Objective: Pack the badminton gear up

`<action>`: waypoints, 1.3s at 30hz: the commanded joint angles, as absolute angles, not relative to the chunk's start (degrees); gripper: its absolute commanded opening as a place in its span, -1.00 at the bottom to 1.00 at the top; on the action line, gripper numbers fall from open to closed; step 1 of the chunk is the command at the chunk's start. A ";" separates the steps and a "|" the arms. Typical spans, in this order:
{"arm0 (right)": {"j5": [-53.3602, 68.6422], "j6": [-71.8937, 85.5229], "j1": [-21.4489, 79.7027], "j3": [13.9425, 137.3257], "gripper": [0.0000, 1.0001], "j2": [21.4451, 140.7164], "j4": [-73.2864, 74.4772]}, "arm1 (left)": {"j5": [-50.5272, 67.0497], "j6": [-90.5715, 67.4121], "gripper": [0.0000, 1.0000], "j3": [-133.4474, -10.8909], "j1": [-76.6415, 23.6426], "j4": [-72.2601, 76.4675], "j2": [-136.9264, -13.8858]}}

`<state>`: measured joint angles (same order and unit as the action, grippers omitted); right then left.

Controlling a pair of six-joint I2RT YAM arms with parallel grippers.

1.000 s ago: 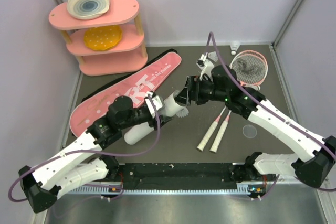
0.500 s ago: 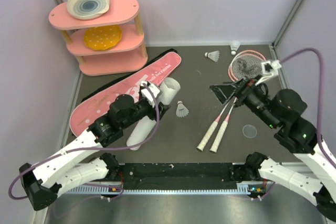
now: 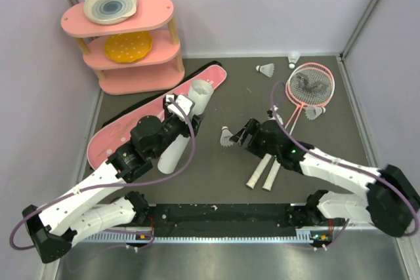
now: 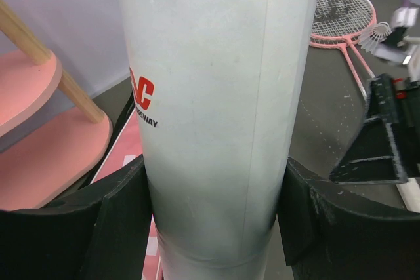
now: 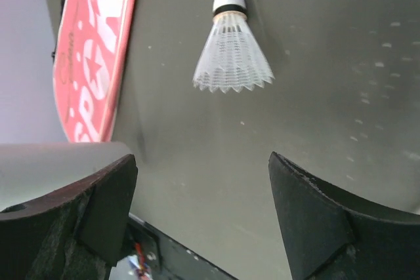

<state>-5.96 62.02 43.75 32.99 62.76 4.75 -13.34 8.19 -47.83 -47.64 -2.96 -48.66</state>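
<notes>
My left gripper (image 3: 173, 121) is shut on the white tube (image 3: 184, 122) and holds it tilted, open end up. The tube fills the left wrist view (image 4: 210, 109) between the fingers (image 4: 125, 221). My right gripper (image 3: 247, 134) is open and empty, low over the mat just right of a white shuttlecock (image 3: 227, 136). In the right wrist view that shuttlecock (image 5: 231, 57) lies ahead of the open gripper (image 5: 203, 188). Two pink rackets (image 3: 310, 85) lie at the right. The pink SPORT bag (image 3: 115, 137) lies partly under the left arm.
Other shuttlecocks lie near the back edge (image 3: 266, 69), (image 3: 293, 59) and beside the racket heads (image 3: 315, 113). The pink three-tier shelf (image 3: 125, 37) with plates stands at the back left. The racket handles (image 3: 262, 175) lie under the right arm.
My right arm has swung from the right side back to the middle and come down beside the shuttlecock. My left gripper has carried the tube further back and left.
</notes>
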 commanded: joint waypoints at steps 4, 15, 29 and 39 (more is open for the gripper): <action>-0.70 72.06 44.03 34.98 0.53 76.89 -21.53 | -10.38 12.03 -0.65 -43.51 -47.90 3.17 -42.46; -9.57 80.51 46.05 38.67 0.26 88.15 -23.47 | -9.06 13.89 -0.65 -42.80 -49.04 3.87 -40.69; -17.84 80.51 46.67 43.33 -0.30 95.01 -17.06 | -8.79 14.32 -0.66 -42.71 -49.57 3.52 -41.48; -15.30 52.25 45.80 44.38 -1.00 83.60 -11.09 | -6.34 14.86 -0.67 -42.80 -49.57 3.17 -43.07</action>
